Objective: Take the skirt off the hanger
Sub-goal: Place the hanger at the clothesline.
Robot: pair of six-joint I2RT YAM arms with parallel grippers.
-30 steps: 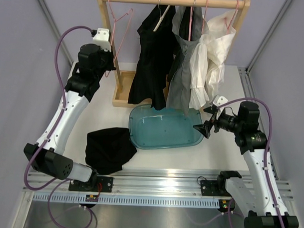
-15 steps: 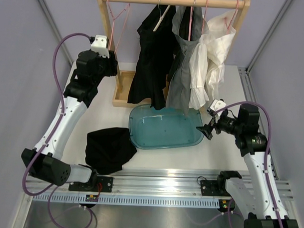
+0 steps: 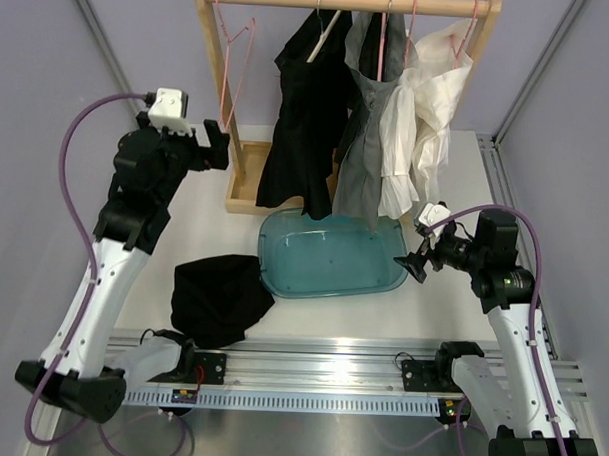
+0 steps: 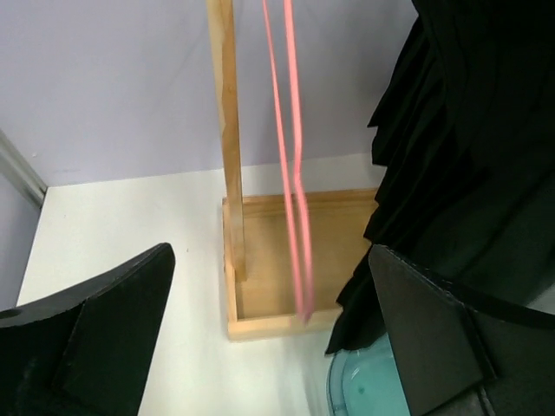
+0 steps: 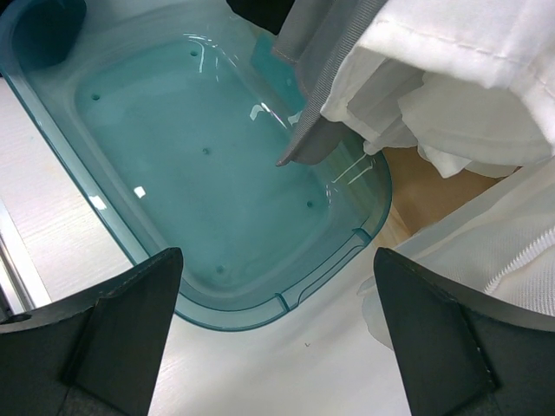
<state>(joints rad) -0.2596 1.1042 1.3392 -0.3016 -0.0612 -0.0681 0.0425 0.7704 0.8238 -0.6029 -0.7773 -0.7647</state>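
Skirt (image 3: 358,175) hangs on rack rail (image 3: 342,1), between black garment (image 3: 306,118) and white garment (image 3: 424,112). Hem hangs over far rim of teal tub (image 3: 313,278).

Your left gripper (image 3: 217,148): fingers spread, empty, near left post (image 3: 203,64).

Your right gripper (image 3: 416,242): fingers spread, empty, just beside tub's right edge.

Black cloth (image 3: 220,297) lies near front edge of tabletop (image 3: 442,303).

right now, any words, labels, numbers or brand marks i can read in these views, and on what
None can be read in any view.
Coloured patches at the near edge: too small to tell whether they carry text.
Tub, rack, skirt: no print shows.
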